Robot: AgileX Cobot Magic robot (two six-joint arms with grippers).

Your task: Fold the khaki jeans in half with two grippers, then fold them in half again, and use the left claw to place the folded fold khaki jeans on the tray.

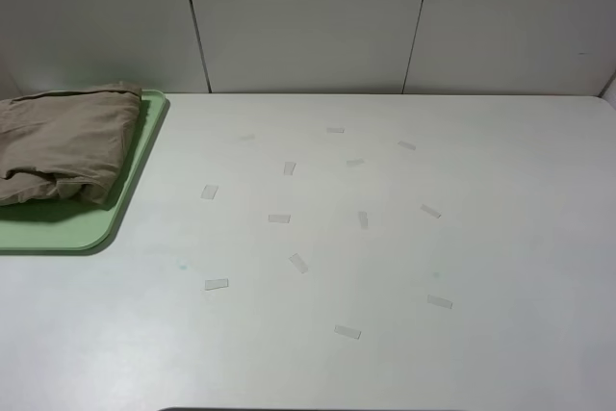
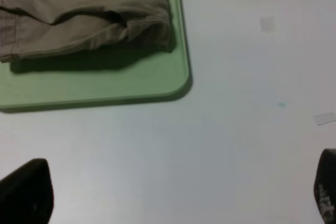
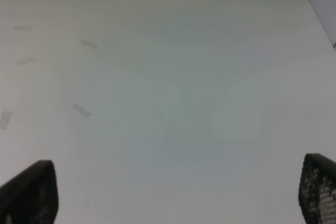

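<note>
Khaki jeans [image 1: 63, 141], mint-green tray [image 1: 91, 228], white table [image 1: 385, 257], black claws.

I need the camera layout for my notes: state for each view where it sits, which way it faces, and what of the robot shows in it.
Exterior high: mounted high, facing down on the white table and back wall; folded khaki jeans on the tray at left; no arm visible.
Left wrist: faces down on the tray corner and jeans; open left gripper fingertips at the frame edges.
Right wrist: faces across bare table with tape marks; open right gripper fingertips show.
Shared: the exterior and left wrist views both show the jeans on the tray.
</note>
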